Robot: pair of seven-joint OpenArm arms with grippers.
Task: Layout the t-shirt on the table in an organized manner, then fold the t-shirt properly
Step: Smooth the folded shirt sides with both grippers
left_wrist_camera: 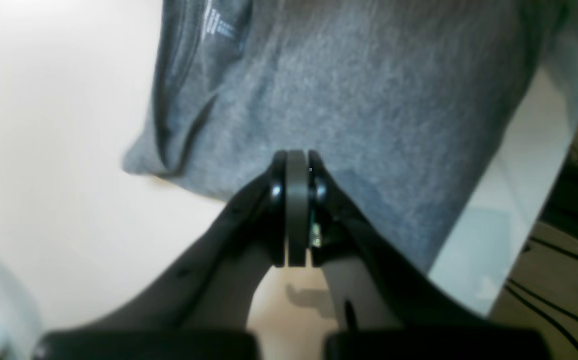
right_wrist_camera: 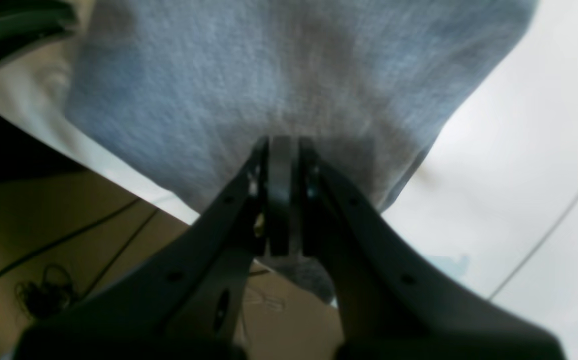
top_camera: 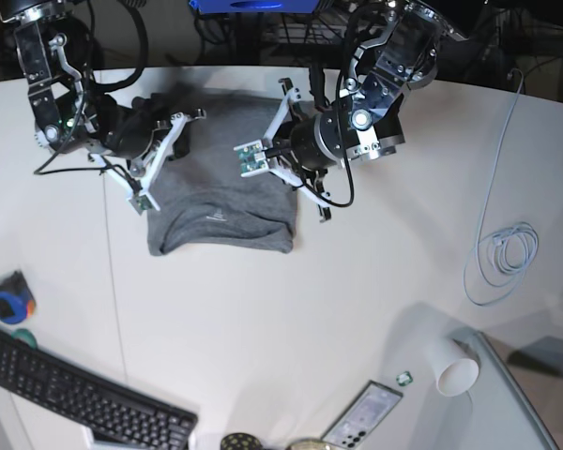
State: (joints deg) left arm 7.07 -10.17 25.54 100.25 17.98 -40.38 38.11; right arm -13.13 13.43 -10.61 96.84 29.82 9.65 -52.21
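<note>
Heather-grey soft cotton short-sleeved t-shirt (top_camera: pixel 220 192): lies on the far half of the worktop, partly folded into a compact block, neckline edge toward the near side with a tiny white mark just above it. In the left wrist view a printed white label shows inside the neck opening at the upper left of the cloth (left_wrist_camera: pixel 359 100).

Left gripper (left_wrist_camera: pixel 297 159): black jaws pressed together, tips at the edge of the grey fabric; whether cloth is pinched between them cannot be told. In the base view it (top_camera: pixel 249 159) sits at the shirt's right side.

Right gripper (right_wrist_camera: pixel 283 145): black jaws closed, grey fabric (right_wrist_camera: pixel 279 75) spreading out from the tips and a fold of it showing below them, so it grips the shirt. In the base view it (top_camera: pixel 143 199) is at the shirt's left edge.

Large white smooth worktop (top_camera: pixel 291 309): carries the shirt; curved far edge, thin dark seam running down its left part.

Other items on the worktop, well apart from the shirt:
- coiled pale blue cable (top_camera: pixel 502 258), right side;
- white paper cup (top_camera: pixel 455 367) lying on its side, near right;
- black keyboard (top_camera: pixel 75 394), near left corner;
- small blue and orange round object (top_camera: pixel 7 300), left edge;
- smartphone (top_camera: pixel 364 417), near edge.
</note>
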